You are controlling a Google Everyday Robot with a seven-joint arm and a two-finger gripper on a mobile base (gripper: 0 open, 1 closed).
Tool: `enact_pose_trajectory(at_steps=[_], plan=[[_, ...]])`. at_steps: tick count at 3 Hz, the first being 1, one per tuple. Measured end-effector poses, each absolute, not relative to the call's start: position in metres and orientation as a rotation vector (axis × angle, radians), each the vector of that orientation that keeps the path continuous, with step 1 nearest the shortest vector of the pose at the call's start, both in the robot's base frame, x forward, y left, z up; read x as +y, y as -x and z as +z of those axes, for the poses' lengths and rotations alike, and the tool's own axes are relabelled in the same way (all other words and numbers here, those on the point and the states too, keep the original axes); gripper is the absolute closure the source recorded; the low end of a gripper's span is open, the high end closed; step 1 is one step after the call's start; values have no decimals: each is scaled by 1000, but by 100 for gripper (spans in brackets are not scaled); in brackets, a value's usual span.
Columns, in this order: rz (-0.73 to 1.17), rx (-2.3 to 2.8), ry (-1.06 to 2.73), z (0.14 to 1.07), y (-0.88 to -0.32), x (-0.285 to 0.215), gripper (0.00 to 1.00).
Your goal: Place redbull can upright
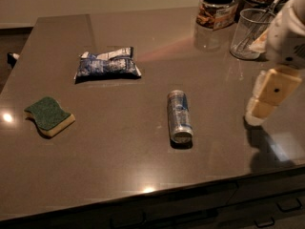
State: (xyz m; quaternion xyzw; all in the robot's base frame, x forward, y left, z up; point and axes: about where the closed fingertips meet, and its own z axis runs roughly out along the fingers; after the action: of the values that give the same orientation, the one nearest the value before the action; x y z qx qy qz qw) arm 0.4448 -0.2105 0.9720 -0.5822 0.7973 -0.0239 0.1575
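The redbull can (pixel 179 116) lies on its side near the middle of the dark countertop (pixel 119 147), its silver end facing the front edge. It is slim, silver and blue. My gripper (pixel 265 99) hangs at the right side of the counter, pointing down and left, its tip well above the surface. It is well to the right of the can, apart from it, and holds nothing that I can see.
A blue and white foil snack bag (pixel 107 66) lies back left of the can. A green and yellow sponge (pixel 49 115) lies at the left. A clear glass (pixel 248 32) and a lidded jar (pixel 217 7) stand at the back right, near the arm.
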Motion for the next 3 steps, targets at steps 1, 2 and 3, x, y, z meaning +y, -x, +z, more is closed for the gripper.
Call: enact_pose_trajectory(at_steps=[1, 2, 3], plan=[[-46, 2355, 1597, 965, -454, -199, 0], [14, 2453, 1516, 954, -464, -173, 0], [90, 2562, 1368, 943, -479, -151, 0]])
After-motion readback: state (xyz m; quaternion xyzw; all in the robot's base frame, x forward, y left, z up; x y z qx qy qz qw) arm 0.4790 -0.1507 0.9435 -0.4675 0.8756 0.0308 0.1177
